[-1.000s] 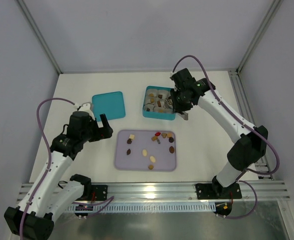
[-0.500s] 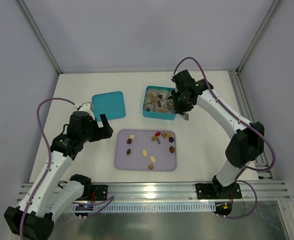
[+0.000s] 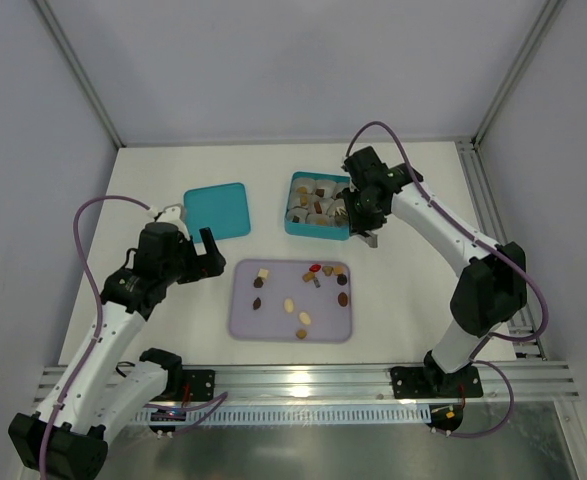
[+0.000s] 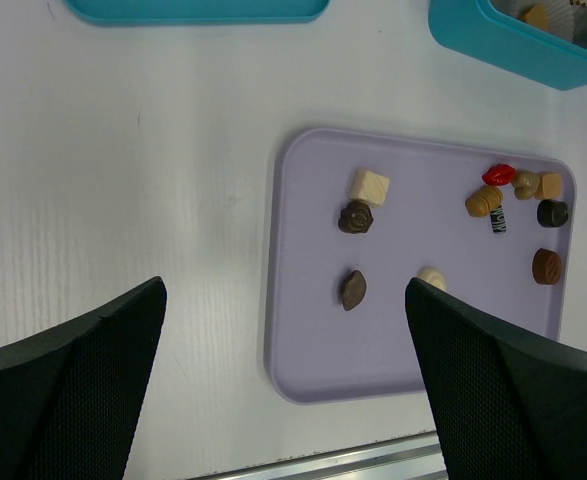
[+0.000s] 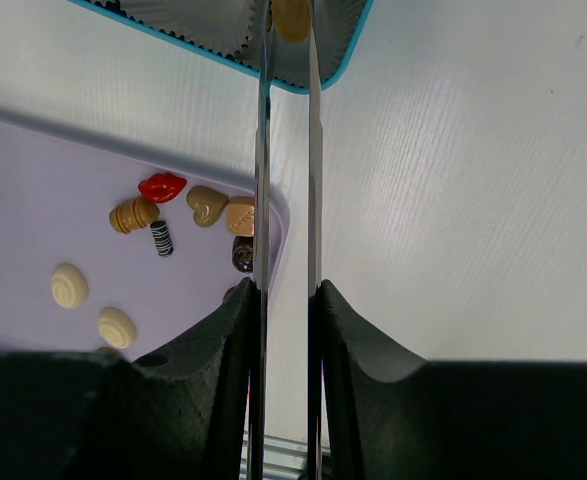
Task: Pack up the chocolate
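Note:
Several chocolates (image 3: 289,304) lie scattered on a lavender tray (image 3: 243,325), among them a red one (image 4: 499,174) and a cream square (image 4: 369,186). More sit in the paper cups of the teal box (image 3: 291,225). My right gripper (image 3: 368,234) hangs over the box's near right corner. Its thin blades (image 5: 262,150) are shut on a tan chocolate (image 5: 291,18) above a cup (image 5: 193,12). My left gripper (image 4: 285,290) stands wide open and holds nothing, above the table at the tray's left edge (image 4: 273,300).
A teal lid (image 3: 217,210) lies flat to the left of the box. The table's metal front rail (image 3: 303,385) runs just below the tray. White walls and frame posts close in the back and sides.
The right arm's elbow has drawn in a little and its gripper has shifted slightly at the box's corner. The left arm has not moved.

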`<state>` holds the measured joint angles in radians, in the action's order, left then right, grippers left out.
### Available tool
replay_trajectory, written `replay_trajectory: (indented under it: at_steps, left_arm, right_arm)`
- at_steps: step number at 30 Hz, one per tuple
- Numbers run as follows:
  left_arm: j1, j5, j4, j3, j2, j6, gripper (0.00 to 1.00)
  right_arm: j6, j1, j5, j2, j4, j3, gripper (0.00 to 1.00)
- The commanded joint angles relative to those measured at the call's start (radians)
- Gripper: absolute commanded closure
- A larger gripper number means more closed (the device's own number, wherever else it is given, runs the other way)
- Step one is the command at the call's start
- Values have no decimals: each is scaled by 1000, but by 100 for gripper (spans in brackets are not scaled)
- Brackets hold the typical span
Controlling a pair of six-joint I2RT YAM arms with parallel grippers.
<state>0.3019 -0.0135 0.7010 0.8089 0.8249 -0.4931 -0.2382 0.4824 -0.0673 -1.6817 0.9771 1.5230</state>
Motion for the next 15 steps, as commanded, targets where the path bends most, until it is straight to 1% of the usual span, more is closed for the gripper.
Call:
replay_trajectory:
  at_steps: [1,10,11,12,15]
  left_arm:
    - [5,0,-14,6,-7,2,0]
    - [5,-2,-12,7,-6,2,0]
    - [6,-2,-12,7,-6,4,0]
    - [6,-2,-14,7,-7,2,0]
    - [6,-2,-12,7,-4,1,0]
  right_arm:
    - [8,-2,1,54,-31,-1,72]
    - [10,-2,3,62,-32,-9,71]
    - [10,-2,3,63,-31,-9,71]
    - [10,-2,3,65,-29,-7,68]
    - [11,-2,3,65,-29,-1,68]
